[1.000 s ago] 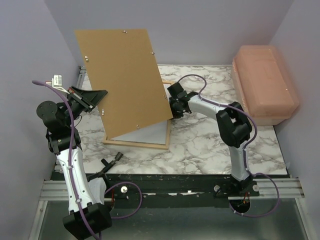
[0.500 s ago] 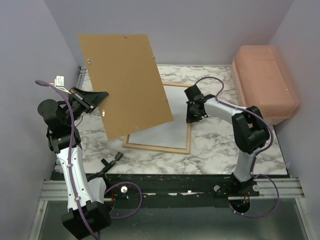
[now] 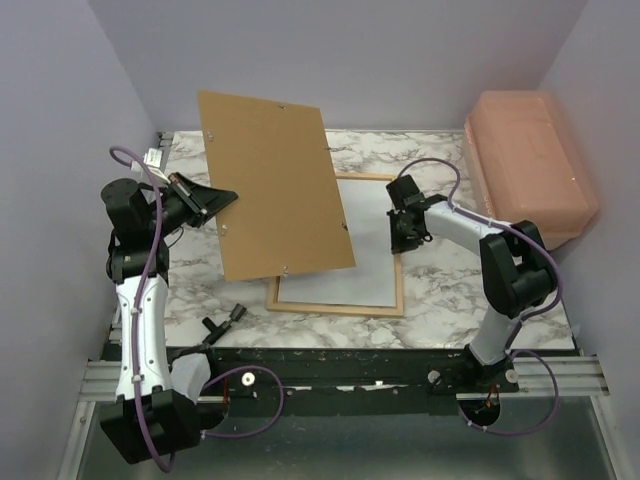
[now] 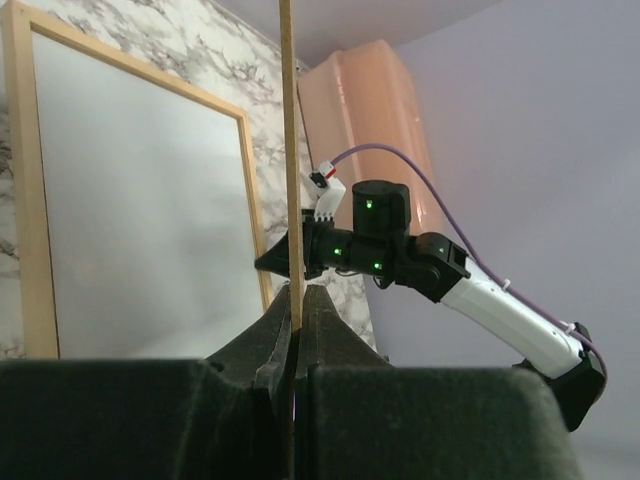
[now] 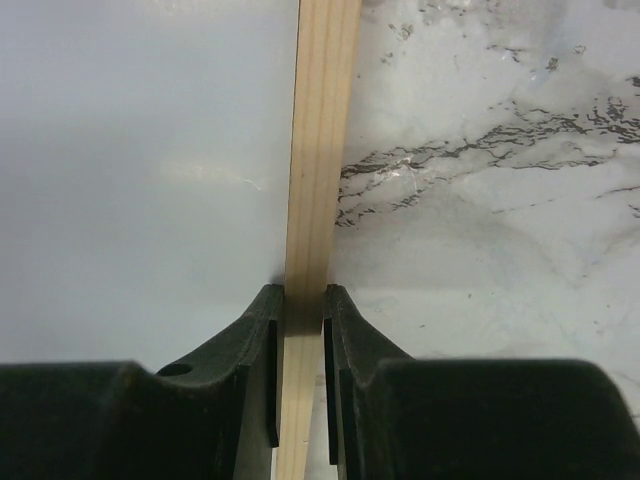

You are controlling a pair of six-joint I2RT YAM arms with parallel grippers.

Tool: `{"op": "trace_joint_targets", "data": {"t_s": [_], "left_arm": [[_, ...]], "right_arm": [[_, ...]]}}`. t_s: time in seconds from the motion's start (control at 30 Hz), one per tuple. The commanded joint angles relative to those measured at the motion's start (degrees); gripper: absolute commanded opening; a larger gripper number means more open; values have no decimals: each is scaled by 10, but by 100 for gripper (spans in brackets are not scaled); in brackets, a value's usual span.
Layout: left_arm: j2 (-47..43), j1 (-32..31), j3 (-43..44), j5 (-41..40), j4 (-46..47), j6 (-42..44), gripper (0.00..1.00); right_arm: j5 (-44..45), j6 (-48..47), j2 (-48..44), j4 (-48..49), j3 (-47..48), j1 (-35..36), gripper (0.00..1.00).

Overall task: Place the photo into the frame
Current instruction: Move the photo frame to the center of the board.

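The frame [image 3: 335,305] of light wood lies flat on the marble table. A plain white sheet, the photo [image 3: 350,270], fills its opening, white side up. My right gripper [image 3: 400,235] is shut on the frame's right rail [image 5: 322,130], with the white sheet [image 5: 140,150] beside it. My left gripper [image 3: 222,198] is shut on the left edge of the brown backing board [image 3: 275,185] and holds it tilted above the frame's left part. In the left wrist view the board's edge [image 4: 287,150] stands between the shut jaws, above the frame [image 4: 22,200] and sheet [image 4: 140,220].
A pink plastic box [image 3: 530,165] stands at the back right, near the wall. A small black tool [image 3: 225,320] lies at the table's near edge on the left. Purple walls close in the back and both sides.
The frame has slid to the right across the table with my right gripper on its rail. My left arm has carried the backing board to the right and lower.
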Motion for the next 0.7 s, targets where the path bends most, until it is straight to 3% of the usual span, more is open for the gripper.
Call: {"op": "trace_joint_targets", "data": {"t_s": [0.0, 0.37, 0.43, 0.57, 0.67], "left_arm": [[18, -35, 47, -23, -25, 37, 0], [66, -69, 63, -34, -78, 73, 0], [67, -71, 59, -34, -79, 75, 0], [70, -77, 51, -34, -79, 77, 0], [70, -81, 46, -33, -78, 78, 0]], "right_arm": [[40, -64, -23, -38, -27, -6, 0], [42, -66, -34, -42, -39, -6, 1], [50, -59, -31, -46, -31, -6, 10], [34, -42, -39, -50, -15, -6, 41], [5, -25, -47, -49, -6, -7, 52]]}}
